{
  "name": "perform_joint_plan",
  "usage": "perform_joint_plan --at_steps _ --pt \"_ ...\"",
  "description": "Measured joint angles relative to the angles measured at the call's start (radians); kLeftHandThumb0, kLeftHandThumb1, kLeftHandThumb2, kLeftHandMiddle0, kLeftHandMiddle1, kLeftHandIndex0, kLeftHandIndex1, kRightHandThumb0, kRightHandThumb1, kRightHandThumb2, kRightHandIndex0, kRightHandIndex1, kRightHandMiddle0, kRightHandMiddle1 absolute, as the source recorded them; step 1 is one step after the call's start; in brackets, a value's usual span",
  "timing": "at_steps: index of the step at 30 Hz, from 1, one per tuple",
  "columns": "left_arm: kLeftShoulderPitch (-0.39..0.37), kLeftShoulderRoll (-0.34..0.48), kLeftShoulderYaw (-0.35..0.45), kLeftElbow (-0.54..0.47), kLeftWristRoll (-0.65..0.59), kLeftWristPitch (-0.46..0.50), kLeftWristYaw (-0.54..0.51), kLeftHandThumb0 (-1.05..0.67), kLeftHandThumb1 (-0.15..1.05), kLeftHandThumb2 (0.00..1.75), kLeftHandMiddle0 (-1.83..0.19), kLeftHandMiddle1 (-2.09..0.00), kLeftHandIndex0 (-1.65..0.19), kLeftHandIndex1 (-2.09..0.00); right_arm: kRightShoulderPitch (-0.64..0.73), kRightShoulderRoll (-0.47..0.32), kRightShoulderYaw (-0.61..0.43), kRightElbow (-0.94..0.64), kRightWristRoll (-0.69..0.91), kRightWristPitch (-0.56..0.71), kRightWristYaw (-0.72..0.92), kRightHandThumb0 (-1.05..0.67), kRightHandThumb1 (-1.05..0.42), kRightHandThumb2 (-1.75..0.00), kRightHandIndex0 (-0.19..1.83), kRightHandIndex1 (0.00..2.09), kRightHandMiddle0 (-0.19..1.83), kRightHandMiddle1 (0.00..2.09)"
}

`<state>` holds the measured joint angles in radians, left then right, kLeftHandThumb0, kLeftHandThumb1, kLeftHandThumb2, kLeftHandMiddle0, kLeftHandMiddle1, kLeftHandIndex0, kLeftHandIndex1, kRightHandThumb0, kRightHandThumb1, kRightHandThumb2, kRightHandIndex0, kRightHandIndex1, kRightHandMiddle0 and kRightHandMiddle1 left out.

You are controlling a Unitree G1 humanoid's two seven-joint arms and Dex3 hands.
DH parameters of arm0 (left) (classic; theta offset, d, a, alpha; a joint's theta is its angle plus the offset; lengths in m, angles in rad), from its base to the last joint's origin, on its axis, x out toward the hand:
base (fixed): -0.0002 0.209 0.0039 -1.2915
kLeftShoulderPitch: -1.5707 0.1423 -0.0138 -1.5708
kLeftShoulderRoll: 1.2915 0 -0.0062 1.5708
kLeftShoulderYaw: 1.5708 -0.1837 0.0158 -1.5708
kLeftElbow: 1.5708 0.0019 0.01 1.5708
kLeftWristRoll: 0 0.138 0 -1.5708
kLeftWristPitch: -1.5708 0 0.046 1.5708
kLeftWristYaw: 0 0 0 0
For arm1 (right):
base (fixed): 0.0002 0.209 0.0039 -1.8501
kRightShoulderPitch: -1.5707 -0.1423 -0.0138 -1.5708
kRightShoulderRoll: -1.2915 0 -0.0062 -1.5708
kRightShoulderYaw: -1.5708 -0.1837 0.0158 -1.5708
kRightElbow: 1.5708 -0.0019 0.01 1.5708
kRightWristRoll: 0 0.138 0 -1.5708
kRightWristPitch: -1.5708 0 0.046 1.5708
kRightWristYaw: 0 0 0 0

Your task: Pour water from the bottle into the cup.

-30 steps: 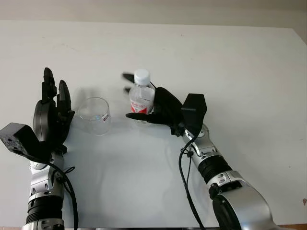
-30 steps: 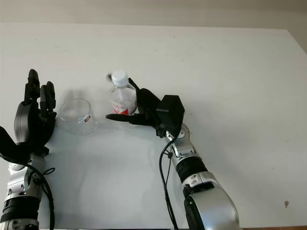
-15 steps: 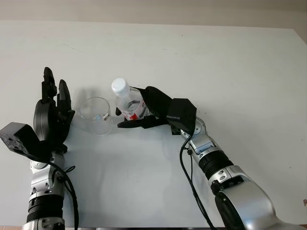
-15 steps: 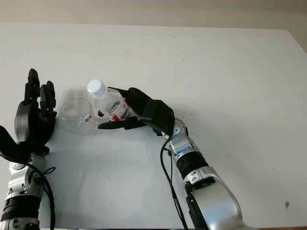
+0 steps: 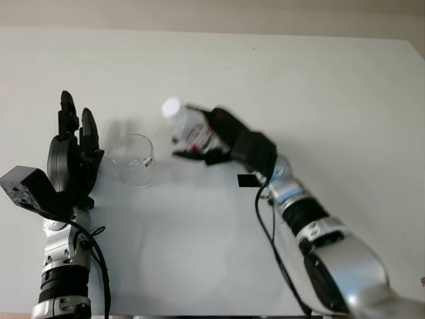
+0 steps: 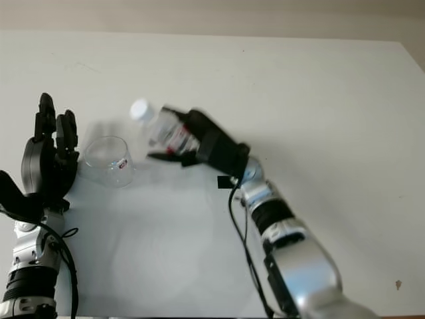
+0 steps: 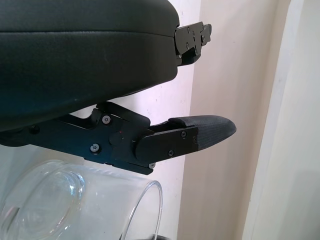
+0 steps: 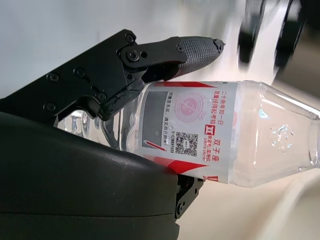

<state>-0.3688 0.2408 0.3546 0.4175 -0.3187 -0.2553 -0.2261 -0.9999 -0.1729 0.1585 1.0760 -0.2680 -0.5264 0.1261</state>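
A clear plastic bottle [image 5: 190, 126] with a white cap [image 5: 172, 106] and a red and white label is held in my right hand [image 5: 211, 137], which is shut on it. The bottle is tilted, cap up and to the left, towards the cup. The right wrist view shows the bottle's label [image 8: 192, 127] between my fingers [image 8: 197, 48]. A clear cup [image 5: 131, 159] stands upright on the white table [image 5: 319, 100], left of the bottle. My left hand [image 5: 72, 156] is open, upright just left of the cup. The cup's rim [image 7: 150, 210] appears in the left wrist view.
A wall runs along the far edge of the table [image 5: 199, 13]. Black cables [image 5: 265, 226] hang along the right forearm.
My right hand has kept the tilted bottle at about the same height, its cap still leaning left towards the cup. The left hand and cup have stayed put.
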Motion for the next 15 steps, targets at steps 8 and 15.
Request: perform_joint_plan --at_steps 8,15 --pt "0.001 -0.009 -0.003 -0.014 0.000 0.000 0.013 -0.62 1.05 0.55 0.12 -0.05 0.19 -0.04 -0.170 -0.047 0.133 0.095 -0.239 -0.020 -0.259 -0.44 -1.05 -0.47 1.00 2.09 0.60 2.09" --pt "0.007 -0.013 -0.004 -0.025 0.001 -0.001 0.014 -0.61 1.05 0.56 0.11 -0.05 0.19 -0.03 -0.242 -0.041 0.268 0.144 -0.402 0.017 -0.387 -0.45 -1.05 -0.42 0.99 2.09 0.52 2.09"
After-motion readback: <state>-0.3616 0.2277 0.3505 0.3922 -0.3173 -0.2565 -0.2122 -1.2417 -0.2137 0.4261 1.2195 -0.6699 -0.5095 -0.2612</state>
